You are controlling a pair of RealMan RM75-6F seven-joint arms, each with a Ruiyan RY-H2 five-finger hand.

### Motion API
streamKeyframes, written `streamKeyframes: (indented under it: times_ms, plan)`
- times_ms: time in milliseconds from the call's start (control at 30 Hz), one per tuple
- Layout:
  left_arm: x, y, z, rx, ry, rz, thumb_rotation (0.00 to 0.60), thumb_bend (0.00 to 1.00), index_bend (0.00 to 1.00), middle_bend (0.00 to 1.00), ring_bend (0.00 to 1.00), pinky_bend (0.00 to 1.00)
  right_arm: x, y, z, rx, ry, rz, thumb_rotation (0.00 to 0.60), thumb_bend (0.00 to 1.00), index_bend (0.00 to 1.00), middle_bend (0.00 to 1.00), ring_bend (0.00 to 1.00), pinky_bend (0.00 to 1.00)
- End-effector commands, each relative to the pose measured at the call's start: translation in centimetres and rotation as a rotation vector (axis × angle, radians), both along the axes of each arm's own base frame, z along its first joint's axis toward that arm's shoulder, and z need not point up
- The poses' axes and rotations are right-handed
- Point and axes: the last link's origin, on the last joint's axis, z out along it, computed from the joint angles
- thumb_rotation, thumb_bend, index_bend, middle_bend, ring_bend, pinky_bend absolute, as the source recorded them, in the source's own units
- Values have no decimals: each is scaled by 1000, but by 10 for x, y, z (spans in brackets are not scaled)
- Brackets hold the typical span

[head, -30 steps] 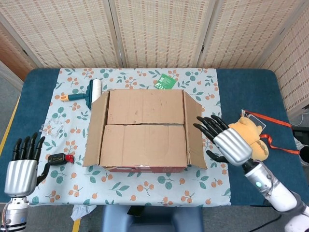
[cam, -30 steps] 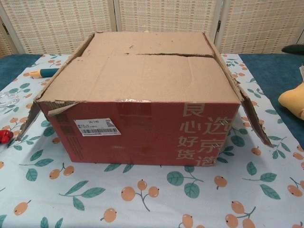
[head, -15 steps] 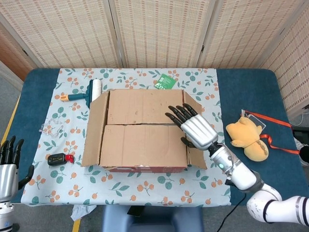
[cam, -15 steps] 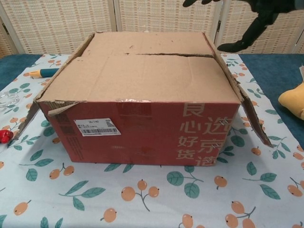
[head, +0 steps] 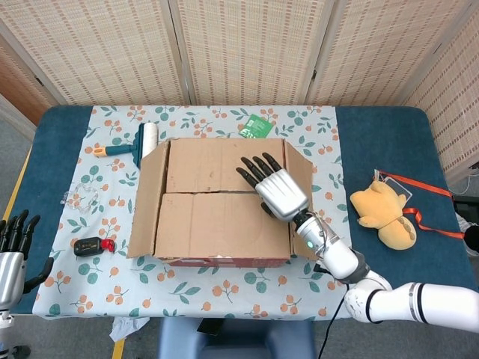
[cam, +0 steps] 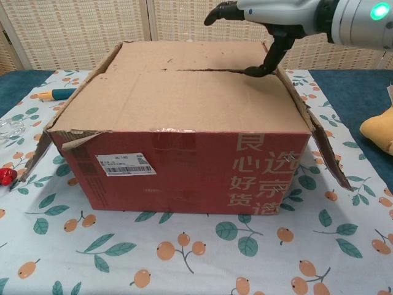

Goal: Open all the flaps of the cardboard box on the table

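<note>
While its dark fingers [head: 254, 166] spread apart and hold nothing, the right hand [head: 275, 188] hovers palm-down over the right part of the cardboard box [head: 222, 202], its thumb [cam: 270, 56] reaching down to the seam between the two closed top flaps; the two side flaps are folded outward, the two large ones lie flat; the box sits mid-table on the floral tablecloth [head: 314, 284]; the left hand [head: 10, 258] stands at the table's near-left edge, fingers pointing forward, slightly apart, gripping nothing; a lint roller [head: 139, 145] lies beside the box's far-left corner; a plush toy [head: 383, 212] rests well to the right.
</note>
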Motion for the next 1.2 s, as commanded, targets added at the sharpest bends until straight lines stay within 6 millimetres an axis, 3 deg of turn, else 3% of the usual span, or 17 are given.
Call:
streamKeyframes:
  times_ms: [33,333,667,1200]
  plan:
    - [-2,1,3,-14,-35,8,600,391,0,0,0,0,3,-9,-12,1,14,-8,600,411,0,0,0,0]
    - [-4,1,5,-56,-49,4,600,389,0,0,0,0,1,-24,-32,4,40,-30,600,411,0,0,0,0]
    - [-6,3,7,-60,-59,11,600,390,0,0,0,0,3,-33,-39,-6,49,-29,600,412,0,0,0,0]
    - [-8,7,11,-43,-86,-8,600,390,0,0,0,0,10,-56,-27,-79,-45,-37,600,412,0,0,0,0]
